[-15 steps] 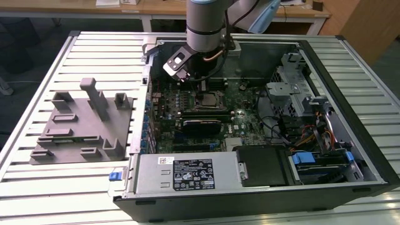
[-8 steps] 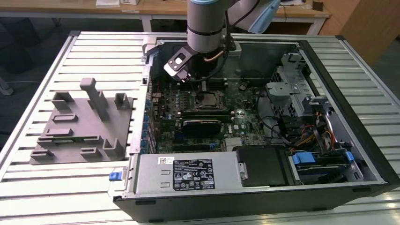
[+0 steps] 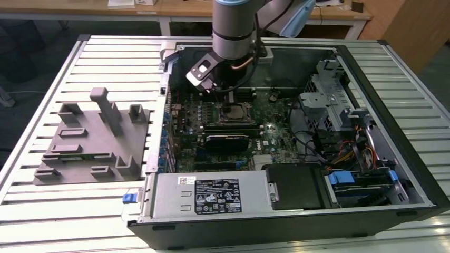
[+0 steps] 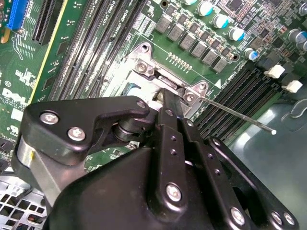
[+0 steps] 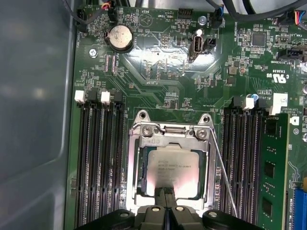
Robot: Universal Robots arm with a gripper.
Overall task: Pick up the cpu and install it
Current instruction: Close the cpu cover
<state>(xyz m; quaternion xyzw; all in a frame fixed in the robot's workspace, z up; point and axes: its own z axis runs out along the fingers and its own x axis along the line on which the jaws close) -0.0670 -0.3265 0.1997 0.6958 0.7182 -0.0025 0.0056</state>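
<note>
Closed to a hairline seam, the pincer [image 5: 165, 197] hangs over the open computer case [image 3: 393, 74] with its two black fingers [image 5: 159, 203] pressed flat against each other. Nothing is held between them. In the first wrist view the tips sit at the near edge of the cpu [image 5: 172, 165]; whether they touch its lid I cannot tell.

The cpu lies flat and square inside the socket frame [image 5: 140, 128], silvery top facing up, on the green motherboard [image 5: 158, 72]. In the exterior view it shows as a small pale square [image 3: 233, 112] directly under the pincer [image 3: 228, 101], near the middle of the board.

A thin metal lever [image 5: 225, 177] runs along one side of the socket. In the second wrist view another lever [image 4: 240, 115] sticks out past the frame's corner, close to the pincer [image 4: 163, 93].

Black memory slots [image 5: 98, 158] flank the socket on both sides, and a green memory module [image 5: 273, 163] stands in a slot on the far side of the lever. A coin cell battery [image 5: 120, 37] sits further up the board.

On the slatted metal desk [image 3: 42, 211], towards the exterior view's left and close beside the case, stands the grey fixture block [image 3: 91, 137] with its upright posts.
</note>
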